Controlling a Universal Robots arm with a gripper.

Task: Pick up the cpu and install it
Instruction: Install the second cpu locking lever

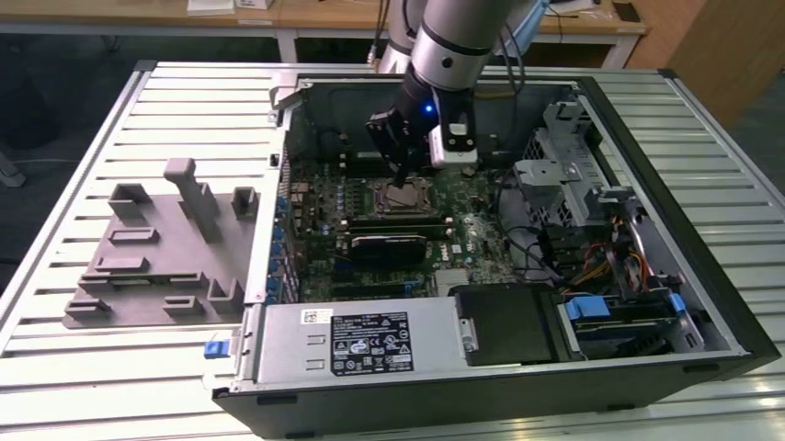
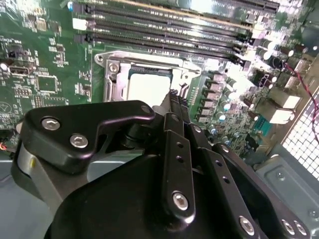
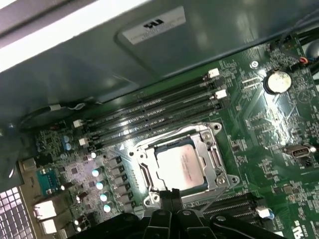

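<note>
1. Cpu [image 3: 180,168] lies flat in the socket [image 3: 215,160] on the board [image 3: 264,124], where it belongs.
2. Gripper [image 3: 172,191] hangs just above its edge, fingers [image 2: 175,102] pressed together, holding nothing.

cpu [image 3: 180,168] showing a pale silvery top | socket frame [image 3: 215,159] gleaming bright metal | motherboard [image 3: 269,124] showing green with fine pale traces | memory slots [image 3: 154,117] running black | gripper [image 2: 172,97] showing matte black with silver screws | fixture blocks [image 1: 160,253] lying plain grey | power supply [image 1: 356,342] showing pale grey with a black label
</note>
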